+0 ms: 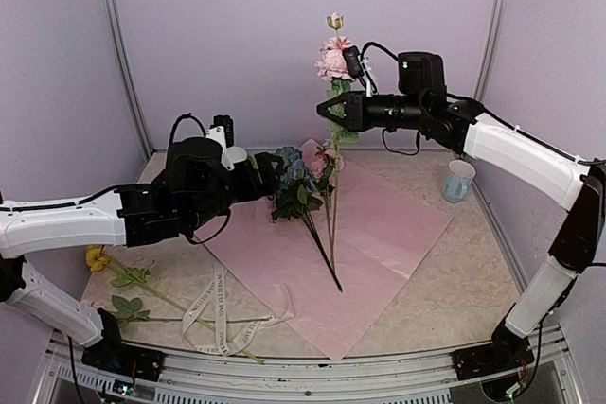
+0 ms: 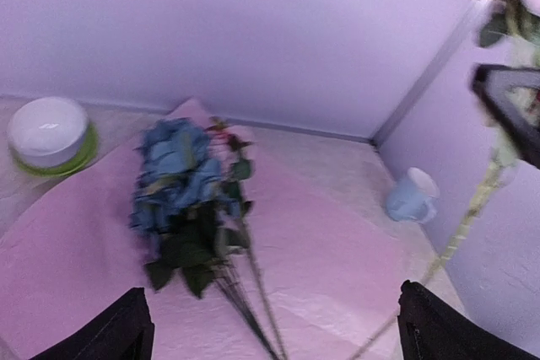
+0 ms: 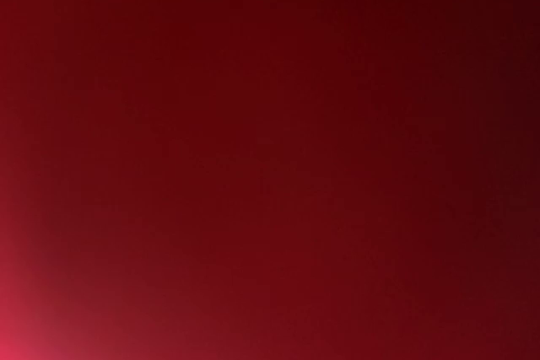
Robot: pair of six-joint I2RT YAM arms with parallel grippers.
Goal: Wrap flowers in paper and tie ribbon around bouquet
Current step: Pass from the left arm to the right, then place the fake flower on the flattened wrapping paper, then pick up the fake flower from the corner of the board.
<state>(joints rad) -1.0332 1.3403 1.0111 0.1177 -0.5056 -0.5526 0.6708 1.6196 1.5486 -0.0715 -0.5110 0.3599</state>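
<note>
The lilac-pink paper (image 1: 388,224) lies flat on the table, and no bouquet is in view. Blue flowers (image 1: 294,175) with dark leaves and long stems rest on the paper (image 2: 337,242). My left gripper (image 1: 268,175) hovers just left of them, open, with nothing between its fingers (image 2: 118,335). My right gripper (image 1: 333,111) is raised above the paper's far corner. It is shut on the stem of a pink flower (image 1: 333,61) that hangs upright. A yellow flower (image 1: 95,257) and the cream ribbon (image 1: 213,305) lie near the front left. The right wrist view is a plain dark red blur.
A white bowl with a green base (image 2: 49,132) stands at the back left beyond the paper. A pale blue cup (image 1: 459,180) stands at the back right off the paper. Lilac walls close in the back and sides.
</note>
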